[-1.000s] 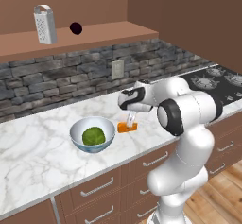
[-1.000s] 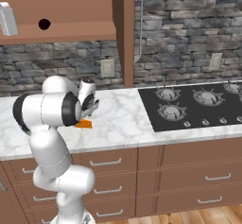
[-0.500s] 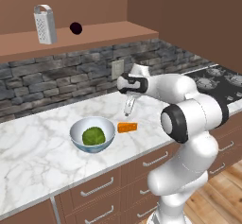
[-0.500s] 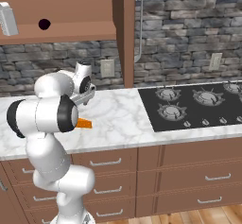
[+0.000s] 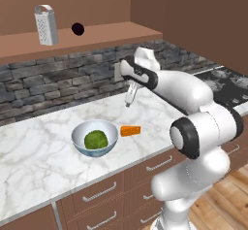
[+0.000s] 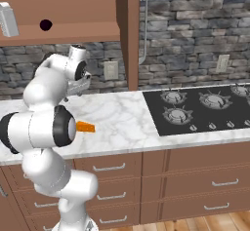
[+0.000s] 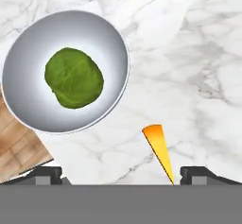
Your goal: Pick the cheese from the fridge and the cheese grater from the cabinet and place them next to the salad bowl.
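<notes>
- Silvery perforated box grater [image 5: 45, 25] stands on the brown wooden cabinet ledge [image 5: 97, 35].
- Round pale blue-grey salad bowl [image 5: 95, 138] rests on the white marble counter [image 5: 34, 151].
- Small orange cheese wedge [image 5: 130, 130] lies just beside the bowl.
- Two-finger gripper [image 5: 129, 98] hangs empty above the counter, fingers apart.

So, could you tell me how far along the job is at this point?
Done: the cheese lies on the counter beside the salad bowl. In hand: nothing; the gripper hangs open above the counter. Left: the cheese grater stands on the cabinet ledge.
</notes>
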